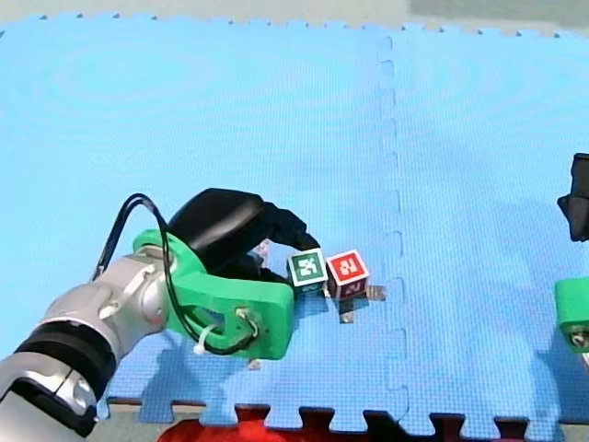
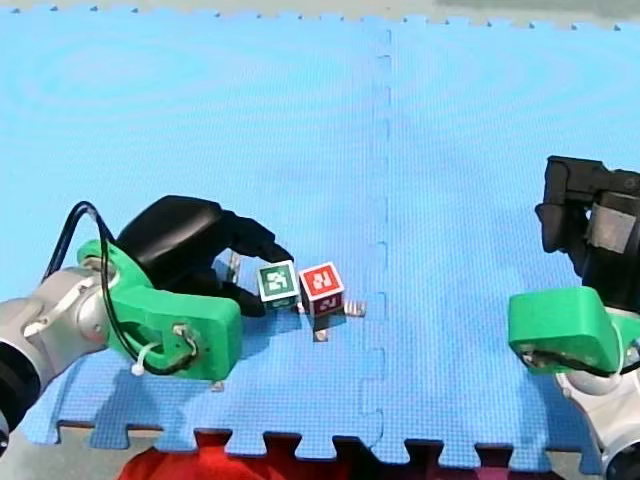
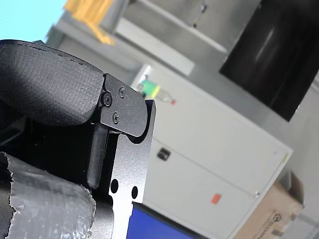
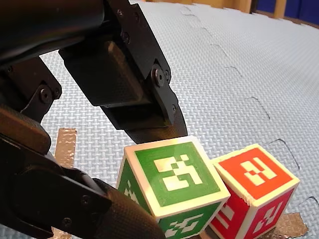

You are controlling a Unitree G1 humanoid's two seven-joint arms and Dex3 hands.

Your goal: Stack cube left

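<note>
Blue foam mat (image 1: 276,120) of interlocking tiles is carrying two cubes near its front edge. The left arm is reaching in from the left, with a green bracket (image 2: 175,320) sitting at its wrist. The left hand (image 2: 190,245) is clamping the green cube (image 2: 277,282), which is lying at the hand's fingertips, on the side facing the mat's centre seam. In the second wrist view one finger (image 4: 144,114) is pressing the cube's upper far edge while another is bearing on its near lower face. The green cube is tilting and touching the red cube (image 2: 322,287) just beside it. The right hand (image 2: 585,220) is hanging at the mat's right edge, well apart from both cubes. Small tape pieces (image 2: 355,309) are lying by the red cube.
</note>
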